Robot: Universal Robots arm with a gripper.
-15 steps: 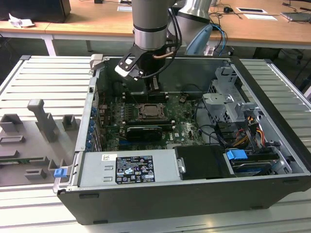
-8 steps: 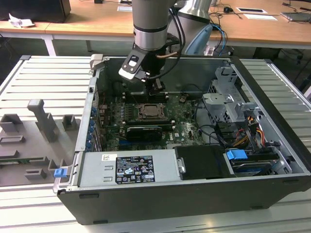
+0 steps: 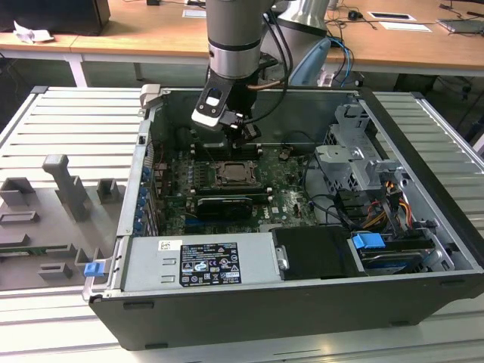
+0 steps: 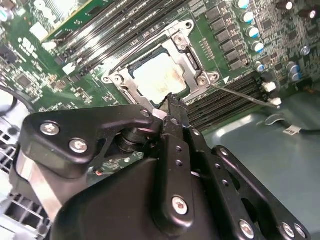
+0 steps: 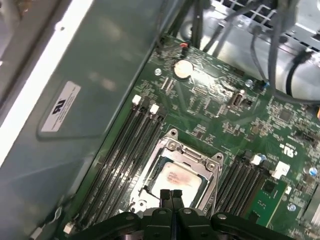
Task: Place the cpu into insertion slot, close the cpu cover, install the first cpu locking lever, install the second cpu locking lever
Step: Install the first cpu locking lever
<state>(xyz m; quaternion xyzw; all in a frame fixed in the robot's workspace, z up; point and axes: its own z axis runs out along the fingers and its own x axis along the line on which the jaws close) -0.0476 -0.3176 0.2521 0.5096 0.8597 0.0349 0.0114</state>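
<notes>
Fingers (image 5: 165, 196) pressed together, holding nothing, hover just over cpu (image 5: 175, 176), seated in insertion slot (image 3: 237, 175); cpu cover (image 5: 172, 146) looks down. Lever (image 4: 245, 95) seems unlatched: push low, steady, with tip. Exterior view: slot at fingers' 6 o'clock; ribbed surface (image 3: 68, 121) at case's (image 3: 302, 302) 9 o'clock, desks (image 3: 151, 38) at 12.

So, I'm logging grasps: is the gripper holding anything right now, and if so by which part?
Nothing held: the gripper is shut, empty, just over the cpu seated in the insertion slot.
</notes>
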